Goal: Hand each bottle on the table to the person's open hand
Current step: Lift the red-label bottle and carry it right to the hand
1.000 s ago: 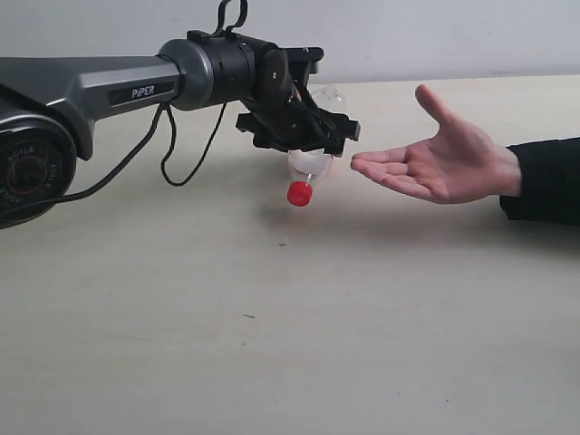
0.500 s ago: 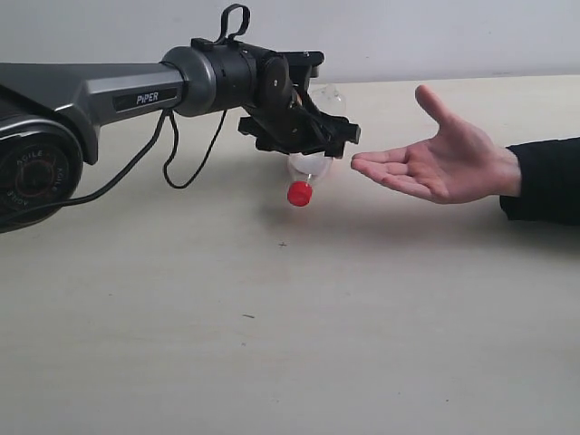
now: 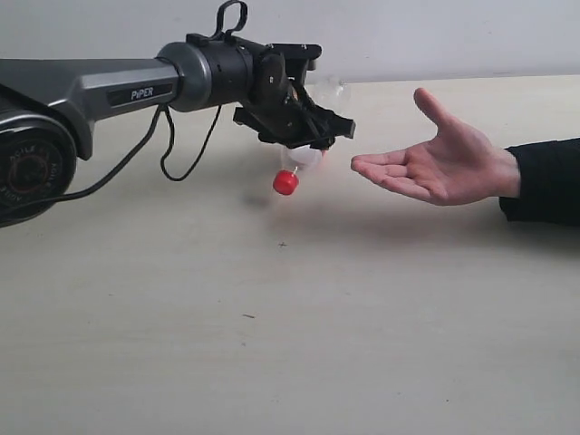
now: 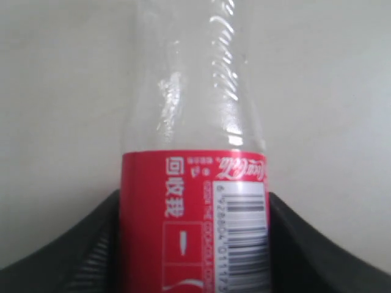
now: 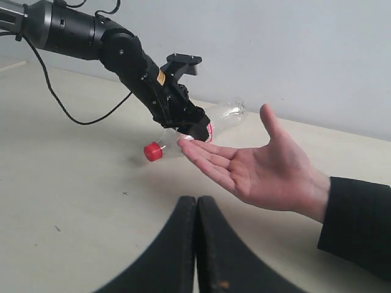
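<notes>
My left gripper [image 3: 304, 136] is shut on the small clear bottle with the red label [image 4: 194, 226] and red cap [image 3: 285, 182]. It holds the bottle in the air above the pale table [image 3: 290, 344], tilted with the cap pointing down and left. The person's open hand [image 3: 444, 163] waits palm up just to the right of the bottle; the fingertips are close to the gripper but apart from it. In the right wrist view the bottle [image 5: 223, 116] shows behind the hand [image 5: 256, 171]. My right gripper [image 5: 197, 204] is shut and empty, high above the table. No other bottle is in view.
The person's dark sleeve [image 3: 544, 181] lies along the right edge of the table. A black cable [image 3: 172, 154] hangs in a loop under the left arm. A pale wall [image 3: 408, 36] stands behind the table's far edge.
The left gripper has lifted and turned the bottle slightly; the red cap has swung up and to the left. The hand has stayed still.
</notes>
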Controlling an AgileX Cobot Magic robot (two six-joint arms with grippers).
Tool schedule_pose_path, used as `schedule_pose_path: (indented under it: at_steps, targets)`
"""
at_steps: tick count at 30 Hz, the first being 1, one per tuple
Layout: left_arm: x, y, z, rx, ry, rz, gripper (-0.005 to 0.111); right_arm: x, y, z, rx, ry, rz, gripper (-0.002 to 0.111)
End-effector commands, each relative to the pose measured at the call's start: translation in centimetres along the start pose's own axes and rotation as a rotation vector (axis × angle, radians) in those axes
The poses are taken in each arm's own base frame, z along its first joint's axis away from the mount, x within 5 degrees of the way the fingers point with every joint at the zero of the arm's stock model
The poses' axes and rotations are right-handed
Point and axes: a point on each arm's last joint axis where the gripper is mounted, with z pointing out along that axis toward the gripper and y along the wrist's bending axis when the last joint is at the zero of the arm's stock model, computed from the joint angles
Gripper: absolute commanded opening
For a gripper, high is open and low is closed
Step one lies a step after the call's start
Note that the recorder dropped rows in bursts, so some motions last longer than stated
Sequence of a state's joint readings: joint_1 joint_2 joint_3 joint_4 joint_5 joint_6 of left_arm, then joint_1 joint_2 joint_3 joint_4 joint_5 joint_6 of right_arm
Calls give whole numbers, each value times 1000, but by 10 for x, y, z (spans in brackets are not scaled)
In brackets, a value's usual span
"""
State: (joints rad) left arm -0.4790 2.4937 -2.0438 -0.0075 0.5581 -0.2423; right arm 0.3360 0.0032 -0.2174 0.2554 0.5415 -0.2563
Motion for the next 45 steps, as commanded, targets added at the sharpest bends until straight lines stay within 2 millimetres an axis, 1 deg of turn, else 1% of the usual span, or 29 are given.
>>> schedule_pose_path:
  at_steps: [1,2,3,5,8,11,13,16,19,22,25,28,30,32,34,37,40,42,45]
  targets:
    - [-35,2,-61,-20,-53,17,0,0,0,0,3,-13,-2,0]
    - [-38,1,-71,-24,-51,20,0,0,0,0,3,-13,-2,0]
    - [-42,-5,-90,-26,-39,31,0,0,0,0,3,-13,-2,0]
    - [-45,-11,-108,-34,-24,50,0,0,0,0,3,-13,-2,0]
    - [-48,-26,-138,-22,-39,72,0,0,0,0,3,-13,-2,0]
    - [-44,-41,-169,8,-77,46,0,0,0,0,3,-13,-2,0]
    - [-36,-48,-184,24,-91,28,0,0,0,0,3,-13,-2,0]
    - [-16,-56,-202,36,-119,-17,0,0,0,0,3,-13,-4,0]
    - [4,-63,-227,43,-163,-90,0,0,0,0,3,-13,-4,0]
    - [23,-77,-251,61,-184,-119,0,0,0,0,3,-13,-4,0]
    - [41,-95,-267,96,-184,-102,0,0,0,0,3,-13,-4,0]
    - [55,-116,-279,142,-176,-70,0,0,0,0,3,-13,-4,0]
    - [64,-127,-284,157,-182,-92,0,0,0,0,3,-13,-4,0]
    - [73,-138,-287,166,-212,-94,0,0,0,0,3,-13,-4,0]
    - [83,-148,-287,171,-245,-138,0,0,0,0,3,-13,-4,0]
    - [95,-159,-287,179,-296,-204,0,0,0,0,3,-13,-4,0]
    - [104,-165,-288,197,-373,-276,0,0,0,0,3,-13,-4,0]
    - [105,-166,-286,211,-425,-330,0,0,0,0,3,-13,-4,0]
    - [106,-168,-278,219,-436,-363,0,0,0,0,3,-13,-4,0]
